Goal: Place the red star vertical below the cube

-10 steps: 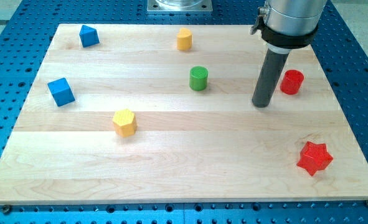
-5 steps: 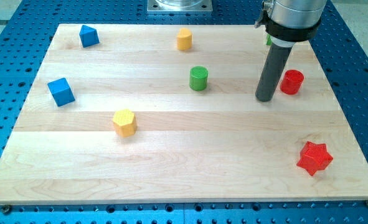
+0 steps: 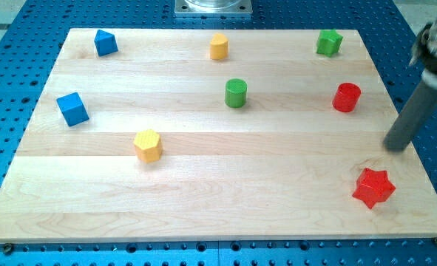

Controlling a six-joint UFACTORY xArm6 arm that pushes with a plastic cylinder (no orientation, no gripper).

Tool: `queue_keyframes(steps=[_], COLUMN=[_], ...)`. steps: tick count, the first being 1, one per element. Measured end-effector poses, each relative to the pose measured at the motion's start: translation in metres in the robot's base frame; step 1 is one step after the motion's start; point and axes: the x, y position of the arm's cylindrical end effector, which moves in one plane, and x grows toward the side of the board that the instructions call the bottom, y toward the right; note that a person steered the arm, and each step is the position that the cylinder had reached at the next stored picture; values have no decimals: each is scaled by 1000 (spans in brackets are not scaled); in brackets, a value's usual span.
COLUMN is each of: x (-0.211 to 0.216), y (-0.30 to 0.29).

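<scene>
The red star point(image 3: 373, 188) lies near the view's bottom right corner of the wooden board point(image 3: 218, 199). The blue cube point(image 3: 72, 108) sits at the view's left side. My tip point(image 3: 397, 146) is at the board's right edge, blurred, a short way above and to the right of the red star and not touching it. It is far from the blue cube.
A red cylinder point(image 3: 346, 97) stands above the star. A green block point(image 3: 328, 42) is at the top right, a green cylinder point(image 3: 236, 93) in the middle, an orange-yellow block point(image 3: 218, 46) at the top, a yellow hexagonal block point(image 3: 148, 145) left of centre, a second blue block point(image 3: 105, 42) at top left.
My tip has swept from left of the red cylinder to the board's right edge, down towards the red star. The green block at the top right is now uncovered. No block has moved.
</scene>
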Motion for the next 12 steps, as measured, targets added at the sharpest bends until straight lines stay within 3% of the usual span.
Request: queue_keyframes(steps=[1, 2, 3, 4, 5, 6, 7, 8, 9, 10, 11, 12], x=[45, 65, 85, 89, 60, 10, 18, -16, 31, 69, 74, 55], y=[27, -18, -162, -168, -93, -119, -218, -133, -91, -151, -249, -261])
